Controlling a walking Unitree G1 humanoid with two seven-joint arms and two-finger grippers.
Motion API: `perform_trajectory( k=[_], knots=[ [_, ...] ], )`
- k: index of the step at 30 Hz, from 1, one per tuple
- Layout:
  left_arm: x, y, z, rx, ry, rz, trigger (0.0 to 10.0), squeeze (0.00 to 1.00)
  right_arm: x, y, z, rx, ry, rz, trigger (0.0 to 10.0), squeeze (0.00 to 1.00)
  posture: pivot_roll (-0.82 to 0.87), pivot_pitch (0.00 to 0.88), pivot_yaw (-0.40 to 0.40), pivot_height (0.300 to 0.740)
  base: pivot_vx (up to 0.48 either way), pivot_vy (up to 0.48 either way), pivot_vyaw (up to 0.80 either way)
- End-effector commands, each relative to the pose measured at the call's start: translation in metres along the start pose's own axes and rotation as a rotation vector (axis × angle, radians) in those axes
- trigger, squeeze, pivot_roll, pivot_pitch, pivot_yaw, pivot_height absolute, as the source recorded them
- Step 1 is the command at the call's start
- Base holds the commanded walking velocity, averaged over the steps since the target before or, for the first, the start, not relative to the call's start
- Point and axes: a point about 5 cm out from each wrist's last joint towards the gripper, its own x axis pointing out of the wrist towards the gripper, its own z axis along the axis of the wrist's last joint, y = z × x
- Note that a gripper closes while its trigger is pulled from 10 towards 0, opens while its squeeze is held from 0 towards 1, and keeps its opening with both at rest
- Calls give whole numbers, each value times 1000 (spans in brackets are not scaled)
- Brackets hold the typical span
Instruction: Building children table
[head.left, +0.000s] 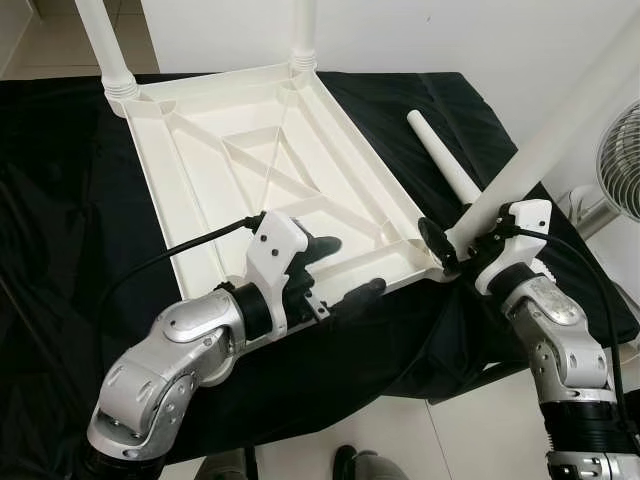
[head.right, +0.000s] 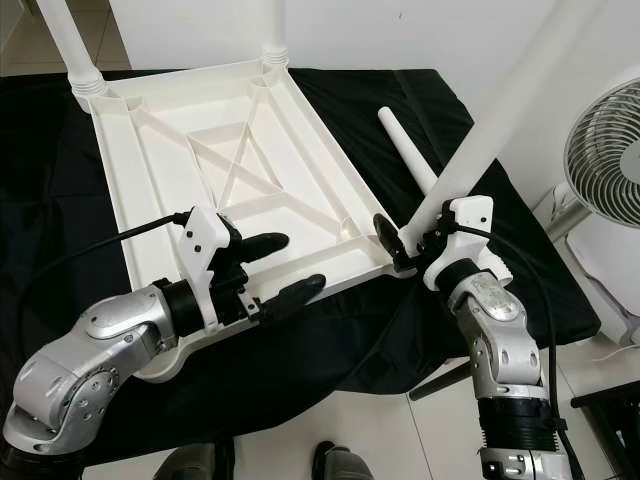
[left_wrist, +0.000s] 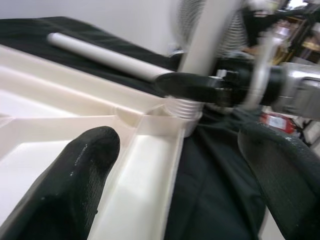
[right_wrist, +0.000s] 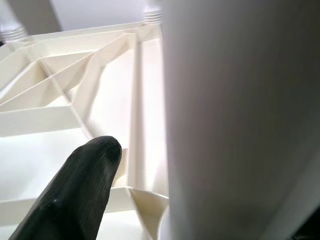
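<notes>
The white plastic table top (head.left: 230, 190) lies upside down on a black cloth. Two white legs (head.left: 105, 45) (head.left: 303, 30) stand in its far corners. A third leg (head.left: 560, 130) leans over the near right corner, its threaded end at the corner socket (left_wrist: 182, 107). My right gripper (head.left: 455, 245) is open around this leg just above that end. My left gripper (head.left: 355, 266) is open and straddles the top's near rim, one finger (left_wrist: 75, 170) over the inside and the other outside. A fourth leg (head.left: 445, 160) lies loose on the cloth to the right.
The black cloth (head.left: 60, 200) covers the work surface and hangs over its near edge. A white fan (head.right: 605, 155) stands on the floor at the right, close to the leaning leg. Pale floor shows below the near edge.
</notes>
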Motion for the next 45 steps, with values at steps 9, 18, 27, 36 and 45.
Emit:
perform_trajectory(
  k=[9,18,27,36,45],
  knots=[
    [1,-5,-3,-15,3,5,10000,0,-3,-14,9,-65,-5,45,2314,0,71,218,-50,740,0,0,0],
    [0,-6,-1,-15,-4,14,10000,0,-11,-16,7,-74,9,51,0,0,71,220,-53,740,0,0,0],
    [-1,-7,0,-12,-3,11,10000,0,-18,-12,-1,-52,31,4,10000,0,71,215,-51,740,0,0,0],
    [-1,-9,0,-10,-6,-1,10000,0,-28,-8,-15,28,48,-151,10000,0,65,207,-48,740,0,0,0],
    [-1,-9,1,-11,-8,-10,10000,0,-28,-2,-24,36,76,-269,10000,0,64,205,-46,740,0,0,0]
  ],
)
